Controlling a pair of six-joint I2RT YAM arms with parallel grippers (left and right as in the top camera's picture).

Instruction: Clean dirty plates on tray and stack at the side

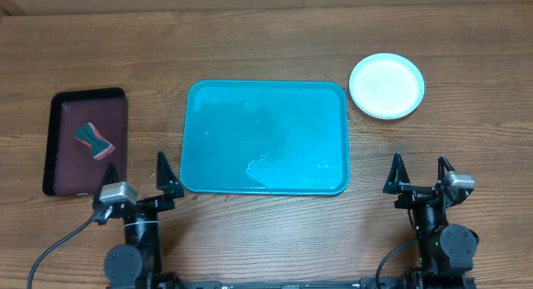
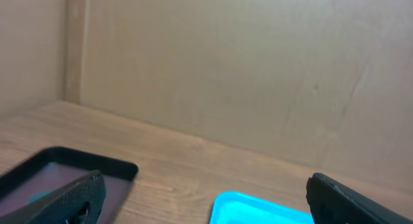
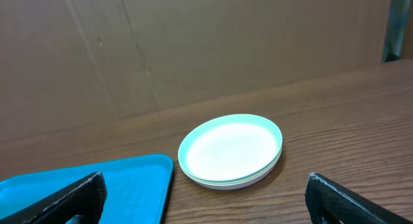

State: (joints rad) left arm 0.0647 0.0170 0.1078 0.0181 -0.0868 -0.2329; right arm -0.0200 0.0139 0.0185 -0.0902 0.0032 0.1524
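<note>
Your left gripper (image 1: 136, 176) and right gripper (image 1: 421, 174) are both hanging spread wide. The plates (image 1: 386, 86) are sitting stacked beside the tray (image 1: 265, 137), off its far right corner; a sponge (image 1: 93, 140) is lying in the dark tray (image 1: 60, 147).

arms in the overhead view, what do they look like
Both arms are black with round joints. The left gripper and right gripper each have two pointed black fingers and a grey camera box at the wrist. A black cable trails from each base.
</note>
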